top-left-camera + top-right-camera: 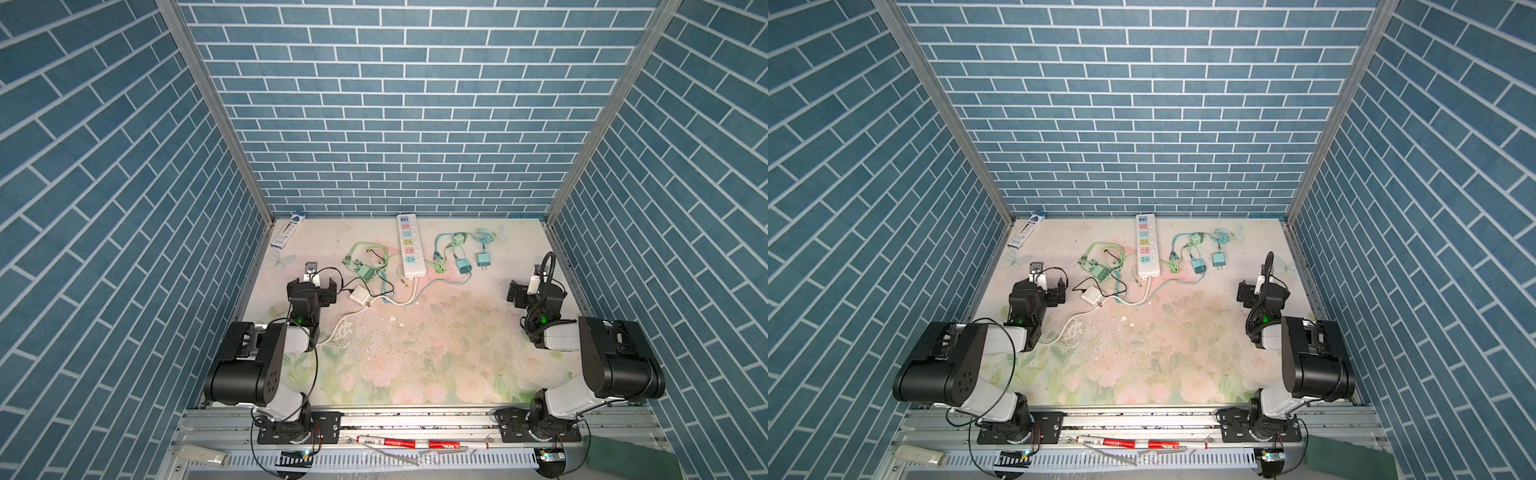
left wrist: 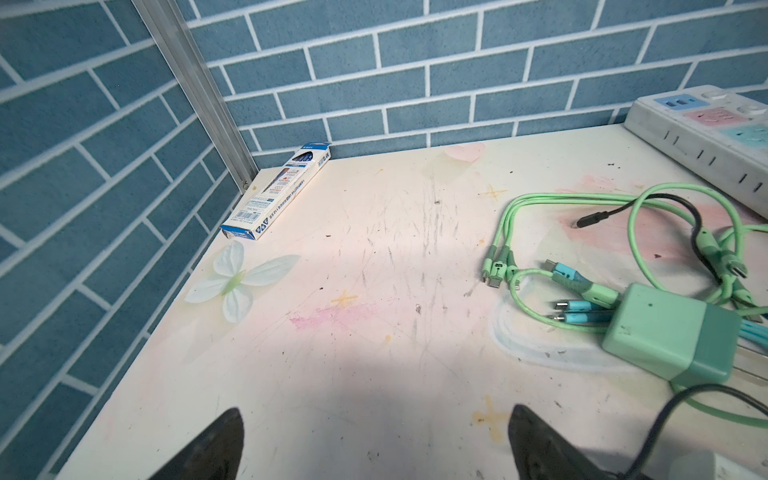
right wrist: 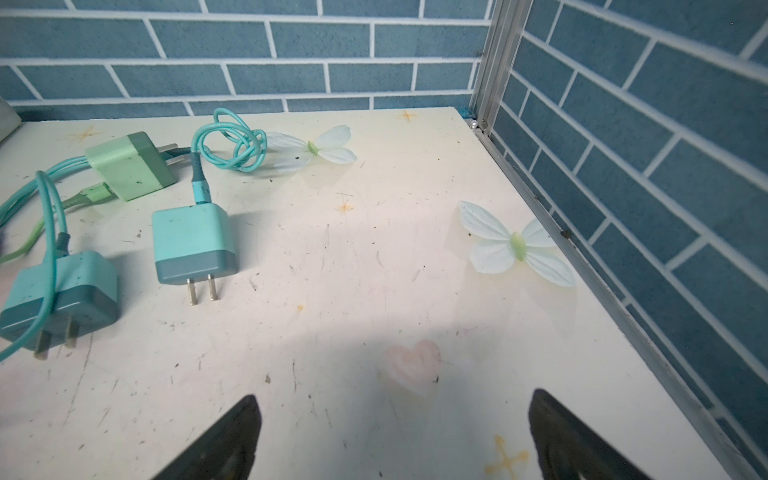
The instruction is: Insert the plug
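While left end effector (image 2: pixel 374 411) and right end effector (image 3: pixel 392 399) gape empty, I'd side-pinch teal plug (image 3: pixel 193 245), prongs squared to power strip (image 1: pixel 410 245).

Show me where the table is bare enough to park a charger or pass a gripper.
Free: the floral stretch of table nearer the arm bases; the patch between the pen box and green cable bundle; the strip right of the rightmost teal charger. Crowded: both sides of the power strip.
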### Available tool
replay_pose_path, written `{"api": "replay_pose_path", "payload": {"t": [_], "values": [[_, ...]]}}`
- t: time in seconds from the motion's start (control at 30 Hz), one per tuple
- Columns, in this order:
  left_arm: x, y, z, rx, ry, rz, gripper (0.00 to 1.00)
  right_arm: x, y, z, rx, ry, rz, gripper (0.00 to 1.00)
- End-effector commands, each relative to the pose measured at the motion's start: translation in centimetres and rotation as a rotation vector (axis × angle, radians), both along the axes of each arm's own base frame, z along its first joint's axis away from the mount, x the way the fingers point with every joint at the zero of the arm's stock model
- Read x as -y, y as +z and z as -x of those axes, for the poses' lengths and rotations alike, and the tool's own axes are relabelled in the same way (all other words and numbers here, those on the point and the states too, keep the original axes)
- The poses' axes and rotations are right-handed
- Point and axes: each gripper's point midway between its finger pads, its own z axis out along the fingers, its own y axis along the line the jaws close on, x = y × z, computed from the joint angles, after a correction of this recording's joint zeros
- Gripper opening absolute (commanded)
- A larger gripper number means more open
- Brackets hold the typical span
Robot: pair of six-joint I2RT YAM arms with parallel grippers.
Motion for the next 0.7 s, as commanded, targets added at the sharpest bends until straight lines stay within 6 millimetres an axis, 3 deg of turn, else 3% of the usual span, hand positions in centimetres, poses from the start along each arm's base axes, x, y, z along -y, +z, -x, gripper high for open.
{"api": "replay_pose_path", "payload": {"t": [0.0,0.4,0.67], "values": [[0.2,-0.2,0.2,-0.002,-0.011,-0.004,1.0,-0.2,0.4,-0.2,0.013,0.0,-0.03,0.99],[0.1,-0.2,0.2,-0.002,-0.011,-0.002,1.0,-0.6,0.5,-0.2,0.016,0.018,-0.027,0.99],[0.5,2.5,0.2,-0.06,-0.01,-0.024,1.0,-0.9,3.5,0.0,-0.002,0.026,-0.014,0.99]]}}
